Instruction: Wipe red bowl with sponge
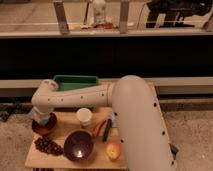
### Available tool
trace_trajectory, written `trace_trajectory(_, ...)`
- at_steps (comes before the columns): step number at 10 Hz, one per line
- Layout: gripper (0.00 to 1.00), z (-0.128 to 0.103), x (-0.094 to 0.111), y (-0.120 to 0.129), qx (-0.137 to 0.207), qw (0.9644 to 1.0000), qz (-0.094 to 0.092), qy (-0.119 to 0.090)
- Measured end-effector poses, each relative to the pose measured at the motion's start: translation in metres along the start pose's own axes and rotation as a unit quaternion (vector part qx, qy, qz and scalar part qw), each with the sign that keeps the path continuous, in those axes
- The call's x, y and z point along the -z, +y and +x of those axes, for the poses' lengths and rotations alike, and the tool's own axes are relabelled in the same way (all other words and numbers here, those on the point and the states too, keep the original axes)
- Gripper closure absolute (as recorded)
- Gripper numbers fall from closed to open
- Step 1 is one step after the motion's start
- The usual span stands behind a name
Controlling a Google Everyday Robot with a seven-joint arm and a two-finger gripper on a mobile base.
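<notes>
Dim, warm light; gripper over red bowl, perhaps shadowed.

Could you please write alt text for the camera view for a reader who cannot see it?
A white robot arm bends over a wooden table, its end effector down at the red bowl with the pale blue sponge at its tip. The table also holds a white cup, a purple bowl, grapes and an apple; a green tray sits behind.
</notes>
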Motion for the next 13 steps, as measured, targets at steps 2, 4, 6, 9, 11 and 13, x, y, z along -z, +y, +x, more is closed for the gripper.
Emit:
trace_trajectory(2, 1.0, 0.0, -0.002, -0.018, 0.016, 0.9998, 0.009, -0.005)
trace_trajectory(4, 1.0, -0.001, -0.007, -0.038, 0.032, 0.9992, 0.018, -0.018)
trace_trajectory(6, 1.0, -0.009, -0.003, -0.039, 0.026, 0.9993, 0.011, -0.025)
trace_trajectory(9, 1.0, -0.014, 0.01, -0.034, 0.019, 0.999, -0.03, -0.027)
trace_trajectory(11, 1.0, -0.013, 0.011, -0.033, 0.021, 0.997, -0.059, -0.046)
trace_trajectory(13, 1.0, -0.015, 0.01, -0.028, 0.015, 0.9958, -0.067, -0.06)
